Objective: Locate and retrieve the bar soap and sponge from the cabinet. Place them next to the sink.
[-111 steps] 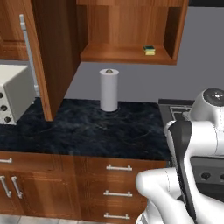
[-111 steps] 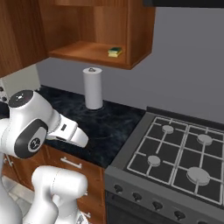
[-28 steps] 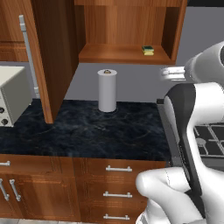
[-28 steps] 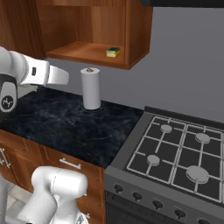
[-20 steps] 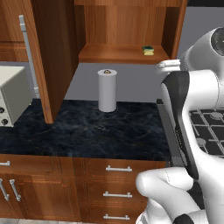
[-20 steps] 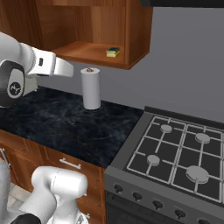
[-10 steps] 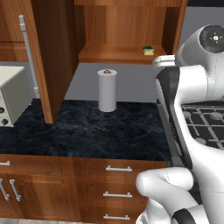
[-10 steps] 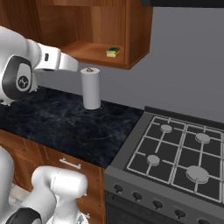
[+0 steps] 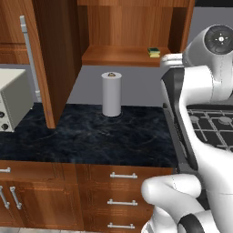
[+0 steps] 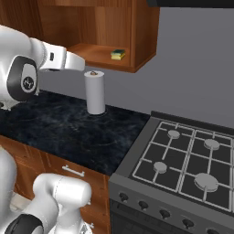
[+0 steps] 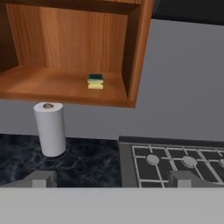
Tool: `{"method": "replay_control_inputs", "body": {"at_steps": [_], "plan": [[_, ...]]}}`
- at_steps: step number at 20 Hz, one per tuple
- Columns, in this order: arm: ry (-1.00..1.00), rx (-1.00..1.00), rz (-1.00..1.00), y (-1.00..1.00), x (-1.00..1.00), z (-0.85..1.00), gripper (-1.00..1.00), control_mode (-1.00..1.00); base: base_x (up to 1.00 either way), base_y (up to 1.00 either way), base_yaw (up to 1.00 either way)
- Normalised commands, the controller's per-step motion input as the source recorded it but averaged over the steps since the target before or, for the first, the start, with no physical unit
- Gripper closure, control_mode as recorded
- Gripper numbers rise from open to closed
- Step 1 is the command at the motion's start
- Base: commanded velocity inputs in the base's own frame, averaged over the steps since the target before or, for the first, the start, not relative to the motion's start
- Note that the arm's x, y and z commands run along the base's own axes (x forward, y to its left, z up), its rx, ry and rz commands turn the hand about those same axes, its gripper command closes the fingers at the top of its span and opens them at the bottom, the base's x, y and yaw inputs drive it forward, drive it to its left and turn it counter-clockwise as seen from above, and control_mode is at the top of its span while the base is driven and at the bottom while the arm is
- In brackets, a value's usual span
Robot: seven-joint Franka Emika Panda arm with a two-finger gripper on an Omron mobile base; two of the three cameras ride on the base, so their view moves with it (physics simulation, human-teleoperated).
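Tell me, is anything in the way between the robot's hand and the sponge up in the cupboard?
Nothing visible is. The cabinet door is swung open, and the sponge sits alone on the shelf. The paper towel roll stands lower, on the counter.

— What sort of room are you looking at?
— You're in a kitchen. You can see a gas stove (image 10: pixel 183 160) with knobs, a dark marble tabletop (image 9: pixel 91 136) and a paper towel roll (image 9: pixel 111 94).
— Anything else?
— Wooden drawers (image 9: pixel 123 191) below, an open wall cabinet (image 11: pixel 70 83) above, and a toaster oven (image 9: pixel 11 102) at your left.
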Motion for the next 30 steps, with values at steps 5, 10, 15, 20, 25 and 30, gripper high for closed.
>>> {"method": "replay_control_inputs", "body": {"at_steps": [5,10,15,20,25,30], "plan": [[0.00,0.00,0.01,-0.02,0.06,0.08,-1.00,-1.00,0.00,0.00,0.00],[0.00,0.02,0.07,0.00,0.34,-0.09,-1.00,-1.00,0.00,0.00,0.00],[0.00,0.00,0.01,-0.15,0.29,0.00,-1.00,-1.00,0.00,0.00,0.00],[0.00,0.01,0.01,-0.01,0.25,0.00,-1.00,-1.00,0.00,0.00,0.00],[0.00,0.00,0.03,0.03,0.28,0.00,-1.00,-1.00,0.00,0.00,0.00],[0.00,0.00,0.03,0.04,0.41,0.00,-1.00,-1.00,0.00,0.00,0.00]]}}
